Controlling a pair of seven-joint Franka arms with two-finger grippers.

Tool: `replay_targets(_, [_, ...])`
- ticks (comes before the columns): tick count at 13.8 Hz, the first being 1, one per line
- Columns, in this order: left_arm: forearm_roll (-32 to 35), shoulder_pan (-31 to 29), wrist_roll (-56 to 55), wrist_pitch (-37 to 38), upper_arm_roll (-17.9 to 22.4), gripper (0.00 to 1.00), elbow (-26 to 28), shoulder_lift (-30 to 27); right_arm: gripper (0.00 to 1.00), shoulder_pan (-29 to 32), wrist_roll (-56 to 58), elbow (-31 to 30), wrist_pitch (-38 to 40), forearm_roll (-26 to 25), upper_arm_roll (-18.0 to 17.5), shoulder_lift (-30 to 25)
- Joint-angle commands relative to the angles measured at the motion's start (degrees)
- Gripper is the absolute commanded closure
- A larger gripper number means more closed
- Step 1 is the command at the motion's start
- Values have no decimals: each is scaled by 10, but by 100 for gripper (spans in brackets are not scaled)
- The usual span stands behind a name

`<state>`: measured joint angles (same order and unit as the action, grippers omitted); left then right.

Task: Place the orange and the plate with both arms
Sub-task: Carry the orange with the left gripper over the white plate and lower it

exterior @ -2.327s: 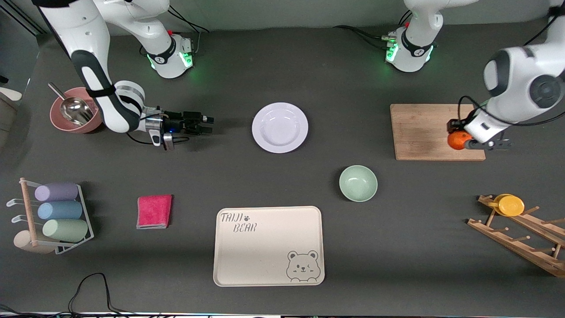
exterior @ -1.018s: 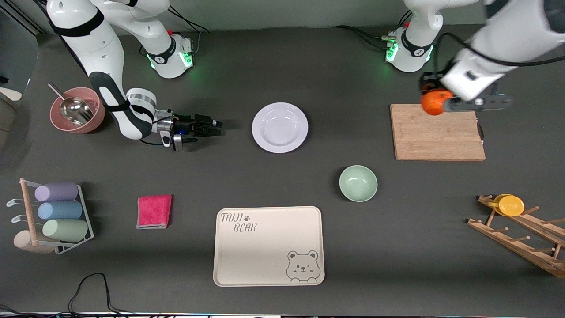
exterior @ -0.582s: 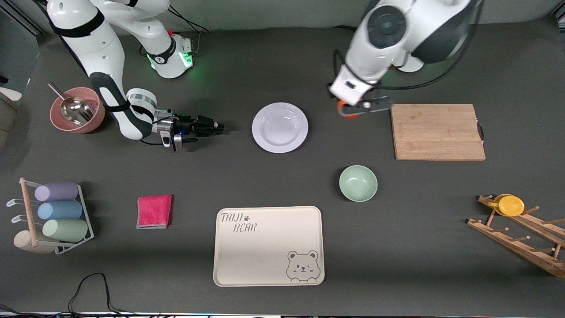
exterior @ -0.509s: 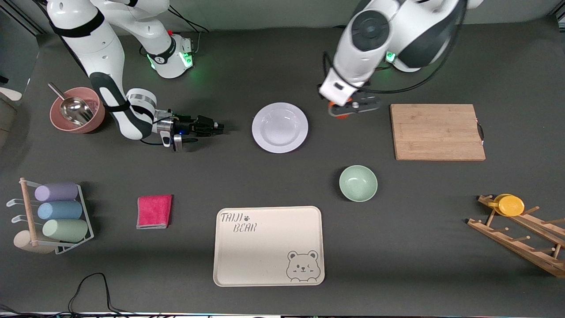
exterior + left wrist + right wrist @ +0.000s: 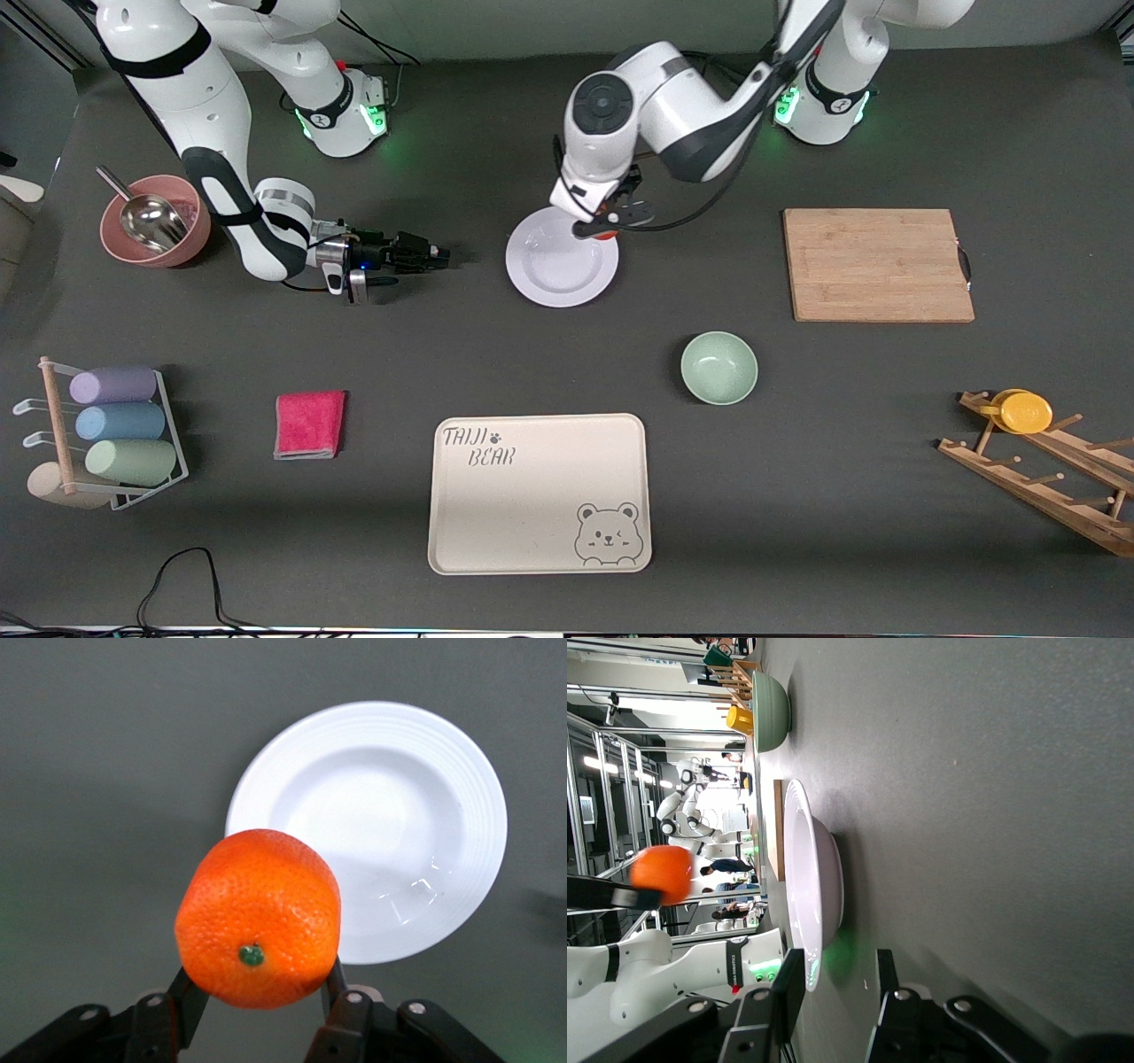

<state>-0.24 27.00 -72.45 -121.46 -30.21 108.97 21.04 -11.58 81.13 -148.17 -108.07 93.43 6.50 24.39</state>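
Orange (image 5: 258,918) clamped in left gripper (image 5: 257,1010) above plate (image 5: 416,815) rim.

In the front view the left arm's wrist hides most of the small round bright-orange fruit (image 5: 604,234) and part of the glossy white round plate's (image 5: 556,276) rim. The wooden peg rack (image 5: 1045,483) is cut off by the edge.

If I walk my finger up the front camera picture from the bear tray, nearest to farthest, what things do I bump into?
bear tray → green bowl → plate, with the left gripper holding the orange over its rim.
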Motion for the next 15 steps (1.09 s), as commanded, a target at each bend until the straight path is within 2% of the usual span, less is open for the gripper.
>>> replay_targets(1, [47,37,-58,-45,12,100,-15,57,61,-5,26,7,-2,16,1,21])
replay_targets(6, [100,54,-110,-112,13,100,-17,115,61,-5,26,7,-2,16,0,21])
replay_targets(13, [103,64,-133,-127,14,100,-19,130,61,-5,26,7,-1,17,0,21])
replay_targets(15, [103,64,-133,-127,15,1,-20,130,61,-5,26,7,-2,17,0,22])
